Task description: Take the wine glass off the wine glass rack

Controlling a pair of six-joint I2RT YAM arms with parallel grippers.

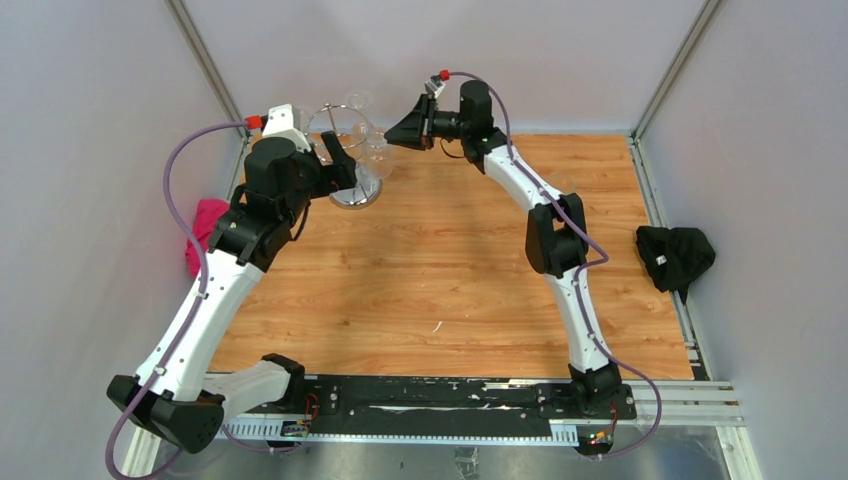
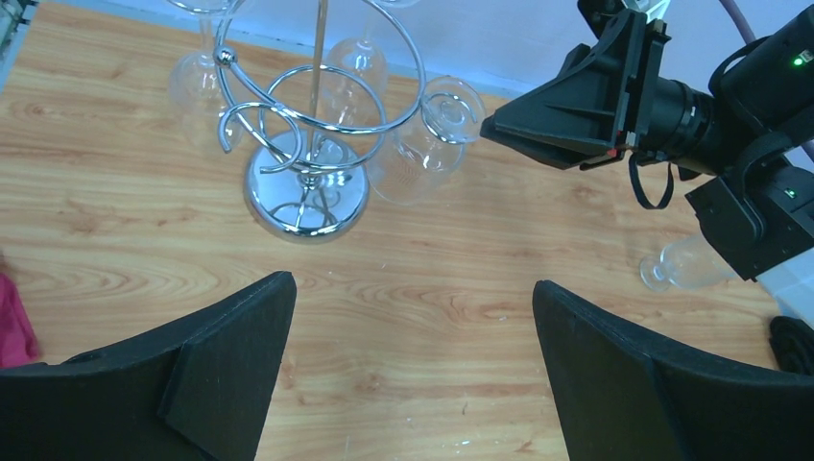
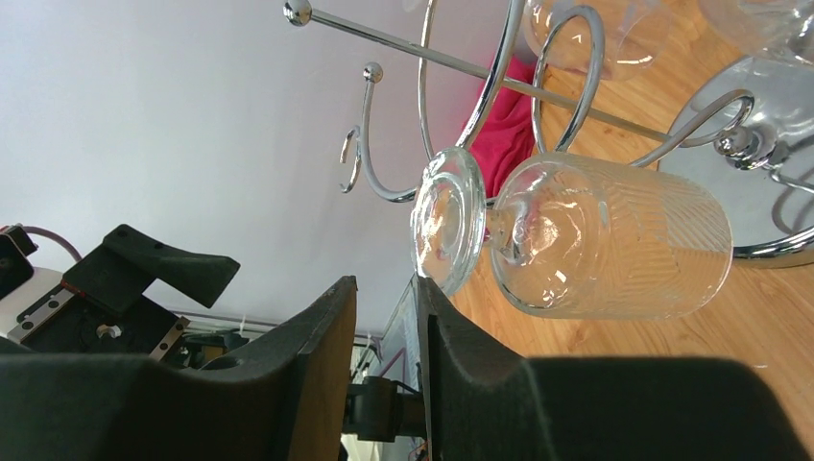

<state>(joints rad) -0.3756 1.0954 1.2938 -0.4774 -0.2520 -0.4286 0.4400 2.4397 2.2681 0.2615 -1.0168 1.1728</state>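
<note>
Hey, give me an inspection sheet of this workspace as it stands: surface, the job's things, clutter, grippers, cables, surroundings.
Surface: wooden tabletop, one small white fleck near the front.
Job's things: wine glass rack upright at the far left; wine glass hanging from it foot-up, with other glasses hanging beside it.
Clutter: pink cloth at the left edge; black cloth beyond the right edge; clear glass lying by the right arm.
Grippers: left gripper wide open, empty, facing the rack; right gripper open only a narrow slit, empty, close to the wine glass's foot.
Cables: purple cable along each arm.
Surroundings: pale walls, metal frame posts.
</note>
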